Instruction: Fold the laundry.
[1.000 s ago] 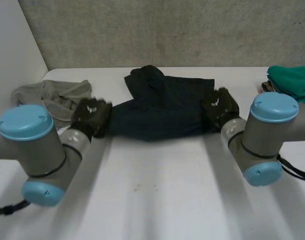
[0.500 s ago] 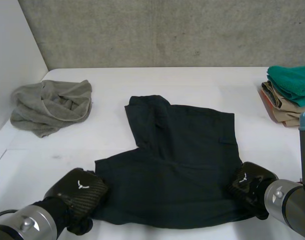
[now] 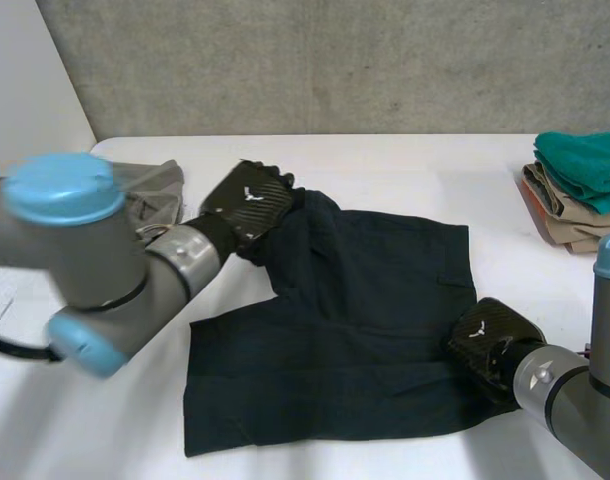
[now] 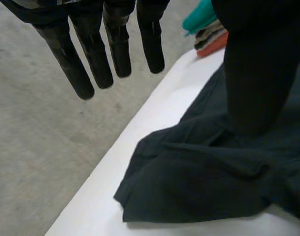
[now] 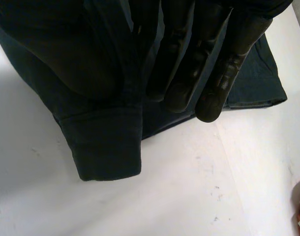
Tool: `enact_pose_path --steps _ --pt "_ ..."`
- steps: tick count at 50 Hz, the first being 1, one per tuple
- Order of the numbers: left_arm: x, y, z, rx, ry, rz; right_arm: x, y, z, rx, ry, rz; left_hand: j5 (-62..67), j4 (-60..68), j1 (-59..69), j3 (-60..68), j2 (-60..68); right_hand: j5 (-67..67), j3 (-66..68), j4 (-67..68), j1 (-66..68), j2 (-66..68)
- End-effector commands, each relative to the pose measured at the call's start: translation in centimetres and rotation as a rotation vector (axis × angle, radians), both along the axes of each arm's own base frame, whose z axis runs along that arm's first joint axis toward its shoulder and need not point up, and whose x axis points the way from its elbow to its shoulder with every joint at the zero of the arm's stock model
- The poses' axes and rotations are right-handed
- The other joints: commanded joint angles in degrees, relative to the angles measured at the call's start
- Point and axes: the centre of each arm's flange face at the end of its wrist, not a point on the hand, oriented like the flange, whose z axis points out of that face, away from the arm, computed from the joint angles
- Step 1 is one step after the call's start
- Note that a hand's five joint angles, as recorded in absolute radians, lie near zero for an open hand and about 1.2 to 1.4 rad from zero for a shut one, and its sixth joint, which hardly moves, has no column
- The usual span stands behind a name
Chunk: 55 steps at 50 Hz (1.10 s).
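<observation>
A dark navy garment (image 3: 355, 310) lies spread flat on the white table (image 3: 405, 160). My left hand (image 3: 247, 205) hovers at its far left corner, where the cloth is bunched. In the left wrist view its fingers (image 4: 91, 59) are straight and apart, holding nothing, with the rumpled corner (image 4: 199, 182) below them. My right hand (image 3: 488, 340) rests on the garment's near right edge. In the right wrist view its fingers (image 5: 209, 73) press a fold of the dark cloth (image 5: 101, 142) against the thumb, and a hemmed corner hangs just above the table.
A crumpled grey cloth (image 3: 153, 182) lies at the far left, partly behind my left arm. A stack of folded laundry (image 3: 577, 190), teal on top, stands at the right edge, also seen in the left wrist view (image 4: 206, 29). A grey wall rises behind the table.
Both hands drew the garment toward the near edge and laid it flat. The left hand then let go of the near left corner, opened and swung to the far left corner. The right hand kept its grip.
</observation>
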Motion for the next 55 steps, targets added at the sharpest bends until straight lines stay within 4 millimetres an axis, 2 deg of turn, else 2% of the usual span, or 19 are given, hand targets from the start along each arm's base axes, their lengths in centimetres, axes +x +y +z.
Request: enact_pose_path --steps 1,3,7,10,14,15,19,23,26,30,34,39,42,47,50,52,53,54,55 --pt "-2.3 -5.6 -5.0 -0.103 -0.133 -0.061 0.2 0.1 -0.3 0.000 -0.023 0.000 8.33 8.49 8.06 8.60 8.57 13.89 11.96 11.91 23.95 12.34" --pt "-2.8 -6.6 -6.7 -0.149 -0.186 -0.092 0.2 0.0 -0.5 0.003 -0.022 0.000 8.66 8.82 8.40 8.93 8.90 13.89 11.96 11.91 23.95 12.34" --pt "-3.5 -7.0 -8.6 -0.166 -0.216 -0.159 0.3 -0.1 -0.7 0.002 -0.022 0.000 9.50 9.66 9.24 9.78 9.74 13.89 11.96 11.91 23.95 12.34" --pt "-3.7 -7.1 -9.3 -0.162 -0.209 -0.180 0.2 -0.1 -0.8 -0.001 -0.024 -0.002 13.36 13.51 13.09 13.63 13.60 13.89 11.96 11.91 23.95 12.34" --pt "-3.9 -7.5 -10.3 -0.155 -0.208 -0.190 0.1 -0.5 -0.9 -0.008 -0.026 -0.011 27.13 27.29 26.86 27.40 27.37 13.89 11.96 11.91 23.95 12.34" --pt "-3.9 -7.5 -10.5 -0.151 -0.211 -0.187 0.1 -0.6 -0.9 -0.013 -0.028 -0.012 36.49 36.65 36.23 36.77 36.73 13.89 11.96 11.91 23.95 12.34" --pt "-3.7 -7.2 -10.6 -0.142 -0.225 -0.166 0.1 -0.7 -0.9 -0.018 -0.030 -0.012 54.02 54.18 53.76 54.30 54.26 13.89 11.96 11.91 23.95 12.34" --pt "-2.4 -7.6 -8.4 -0.157 -0.243 -0.026 0.1 -0.6 -0.9 -0.018 -0.031 -0.011 54.06 54.22 53.80 54.33 54.30 13.89 11.96 11.91 23.95 12.34" --pt "-1.0 -7.3 -7.7 -0.152 -0.268 0.081 0.1 -0.6 -0.9 -0.016 -0.030 -0.011 54.06 54.22 53.80 54.33 54.30 13.89 11.96 11.91 23.95 12.34" --pt "0.8 -6.6 -8.5 -0.104 -0.303 0.138 0.2 -0.6 -0.9 -0.018 -0.032 -0.008 54.06 54.22 53.80 54.33 54.30 13.89 11.96 11.91 23.95 12.34" --pt "1.5 -5.6 -9.7 -0.047 -0.324 0.151 0.3 -0.6 -0.9 -0.022 -0.033 -0.007 54.06 54.22 53.80 54.33 54.30 13.89 11.96 11.91 23.95 12.34" --pt "2.1 -5.2 -10.1 0.016 -0.298 0.203 0.3 -0.6 -1.1 -0.020 -0.033 -0.002 54.06 54.22 53.80 54.33 54.30 13.89 11.96 11.91 23.95 12.34" --pt "2.2 -5.0 -9.9 0.054 -0.261 0.241 0.4 -0.6 -1.3 -0.014 -0.031 -0.003 54.06 54.22 53.80 54.33 54.30 13.89 11.96 11.91 23.95 12.34" --pt "3.0 -5.6 -7.5 0.044 -0.202 0.348 0.2 -0.6 -1.4 -0.009 -0.029 -0.009 54.06 54.22 53.80 54.33 54.30 13.89 11.96 11.91 23.95 12.34" --pt "3.3 -5.1 -7.5 0.066 -0.223 0.389 0.1 -0.5 -1.5 -0.005 -0.030 -0.013 54.06 54.22 53.80 54.33 54.30 13.89 11.96 11.91 23.95 12.34" --pt "3.4 -4.7 -7.6 0.078 -0.231 0.390 0.1 -0.6 -1.5 -0.005 -0.030 -0.014 43.56 43.71 43.29 43.83 43.80 13.89 11.96 11.91 23.95 12.34" --pt "3.4 -4.6 -7.5 0.080 -0.233 0.388 0.1 -0.6 -1.5 -0.004 -0.031 -0.015 33.83 33.99 33.56 34.10 34.07 13.89 11.96 11.91 23.95 12.34" --pt "3.5 -4.4 -6.9 0.072 -0.226 0.386 0.1 -0.6 -1.5 -0.005 -0.030 -0.014 16.24 16.40 15.98 16.52 16.48 13.89 11.96 11.91 23.95 12.34" --pt "3.5 -4.3 -6.5 0.065 -0.219 0.384 0.1 -0.6 -1.5 -0.004 -0.031 -0.015 12.90 13.06 12.64 13.18 13.14 13.89 11.96 11.91 23.95 12.34"
